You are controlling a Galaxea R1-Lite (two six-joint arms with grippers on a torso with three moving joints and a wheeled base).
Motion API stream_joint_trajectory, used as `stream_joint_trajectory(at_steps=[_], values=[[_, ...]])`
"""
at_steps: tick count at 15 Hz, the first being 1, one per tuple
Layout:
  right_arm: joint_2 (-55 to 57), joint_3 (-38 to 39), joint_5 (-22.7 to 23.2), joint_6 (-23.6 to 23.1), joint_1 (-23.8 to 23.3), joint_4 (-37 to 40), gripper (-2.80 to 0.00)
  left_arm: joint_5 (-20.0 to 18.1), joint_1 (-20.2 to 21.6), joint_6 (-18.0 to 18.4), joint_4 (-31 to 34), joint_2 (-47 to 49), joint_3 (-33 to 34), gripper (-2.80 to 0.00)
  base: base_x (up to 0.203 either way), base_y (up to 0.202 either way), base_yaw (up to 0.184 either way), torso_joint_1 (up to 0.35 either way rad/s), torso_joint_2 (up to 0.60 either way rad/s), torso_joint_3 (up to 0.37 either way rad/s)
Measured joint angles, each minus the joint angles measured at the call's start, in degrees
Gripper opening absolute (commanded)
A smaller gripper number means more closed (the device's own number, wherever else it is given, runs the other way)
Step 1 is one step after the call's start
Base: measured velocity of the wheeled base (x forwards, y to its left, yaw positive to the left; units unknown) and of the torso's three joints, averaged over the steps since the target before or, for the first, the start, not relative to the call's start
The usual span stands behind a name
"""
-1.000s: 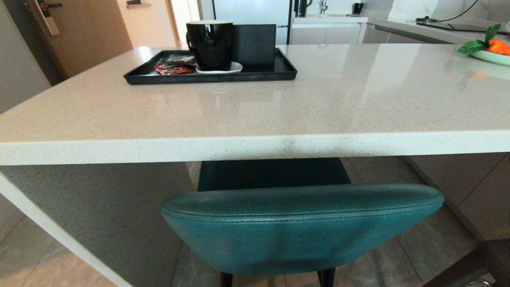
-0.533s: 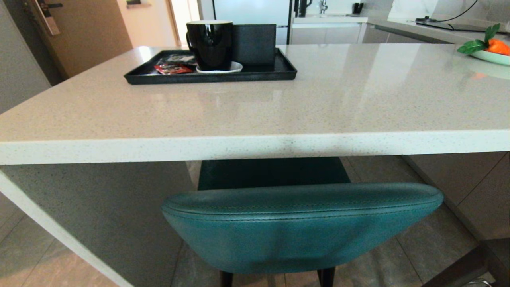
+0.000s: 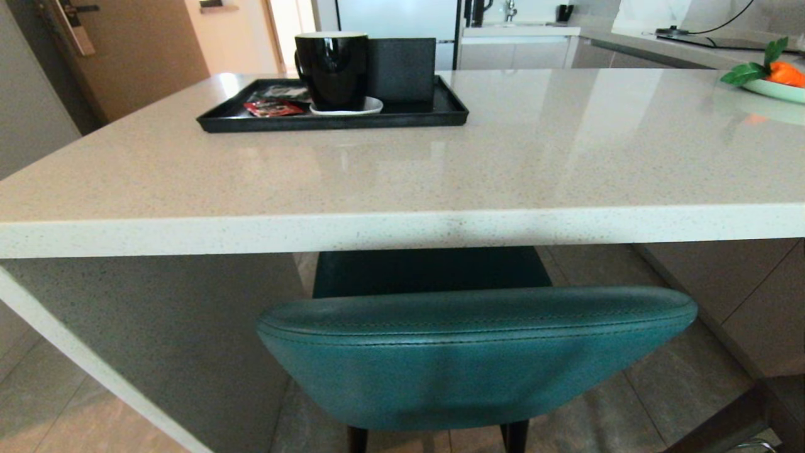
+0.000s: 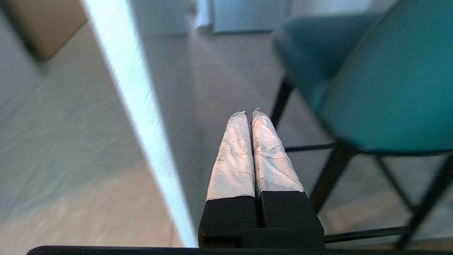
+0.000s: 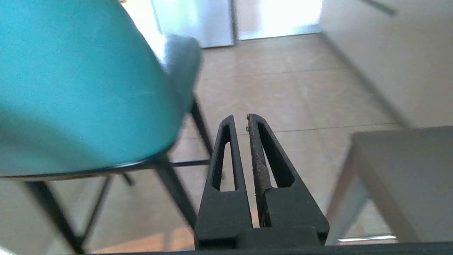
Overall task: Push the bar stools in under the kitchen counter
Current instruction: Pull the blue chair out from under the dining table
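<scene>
The teal bar stool (image 3: 478,358) stands right in front of me, its seat under the kitchen counter (image 3: 402,233) and its padded back just outside the slab's thick edge. A corner of the dark grey bar stool (image 3: 748,418) shows at the bottom right. Neither gripper appears in the head view. My left gripper (image 4: 249,112), with taped fingers, is shut and empty, low beside the teal stool (image 4: 382,92) and near the counter's side panel (image 4: 134,106). My right gripper (image 5: 239,116) is shut and empty, between the teal stool (image 5: 78,88) and the grey stool's seat (image 5: 407,166).
A black tray (image 3: 333,116) with a black mug (image 3: 331,69), a saucer and sachets sits on the counter's far left. A plate of orange fruit (image 3: 777,85) sits at the far right. Tiled floor lies under the stool's thin black legs (image 4: 329,177).
The whole head view has shifted very slightly. The teal stool and the counter keep the same places relative to each other.
</scene>
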Motion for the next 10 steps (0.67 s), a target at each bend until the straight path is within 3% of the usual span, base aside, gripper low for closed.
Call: stream_joint_trajectory(at_steps=[3,5,8,10], values=[[1.8,-2.0,0.9,0.3,0.0,0.7,-2.8,-7.5,-0.6,-4.2,-2.6,6.4,-4.0,-2.8,0.0,0.0,0.0,0.0,0.0,0.0],[5.2,-3.9,1.7,1.9,0.4,0.5,-2.8,-12.2,-1.8,-7.4,-7.7,13.1,-4.4,-2.8,0.0,0.0,0.0,0.0,0.0,0.0],[14.6,-10.4,0.5,8.3,2.1,-0.7,-2.8,-14.4,-3.0,-8.8,-18.9,25.1,-2.8,-2.8,0.0,0.0,0.0,0.0,0.0,0.0],[20.9,-13.5,-1.8,9.2,2.9,-1.7,-2.8,-14.8,-3.4,-9.1,-26.2,33.2,-1.9,-2.8,0.0,0.0,0.0,0.0,0.0,0.0]])
